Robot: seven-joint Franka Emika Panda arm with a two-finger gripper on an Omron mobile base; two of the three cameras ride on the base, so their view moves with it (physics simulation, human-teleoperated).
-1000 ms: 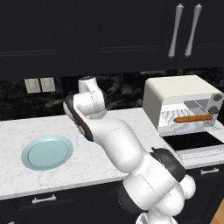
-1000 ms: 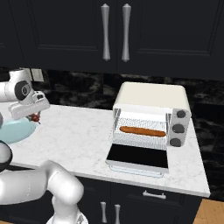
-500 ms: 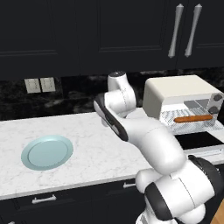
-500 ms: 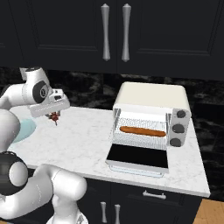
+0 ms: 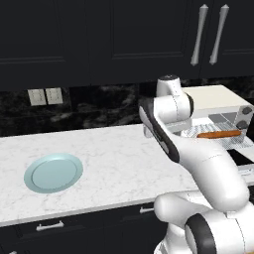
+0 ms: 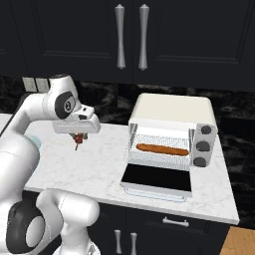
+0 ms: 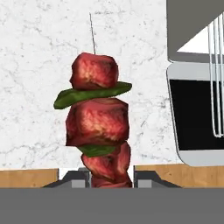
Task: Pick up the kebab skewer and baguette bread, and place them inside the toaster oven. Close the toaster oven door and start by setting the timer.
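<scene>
My gripper (image 6: 77, 136) is shut on the kebab skewer (image 6: 77, 143), which hangs below it over the counter, left of the toaster oven (image 6: 174, 112). In the hand view the skewer (image 7: 99, 124), red meat chunks with green slices, sticks out from between the fingers (image 7: 74, 178). The baguette bread (image 6: 162, 149) lies on the wire rack inside the oven, and it also shows in the left base view (image 5: 218, 134). The toaster oven door (image 6: 157, 179) is folded down flat and open; its dark glass (image 7: 197, 118) appears at the right of the hand view.
A light blue plate (image 5: 53, 172) sits on the white marble counter (image 5: 114, 163) at the left. Dark knobs (image 6: 202, 146) line the oven's right panel. Black cabinets with silver handles (image 6: 130, 36) hang above. The counter's front edge runs just beyond the open door.
The arm has swung right from over the plate toward the toaster oven, carrying the skewer. The baguette and the open door have not moved.
</scene>
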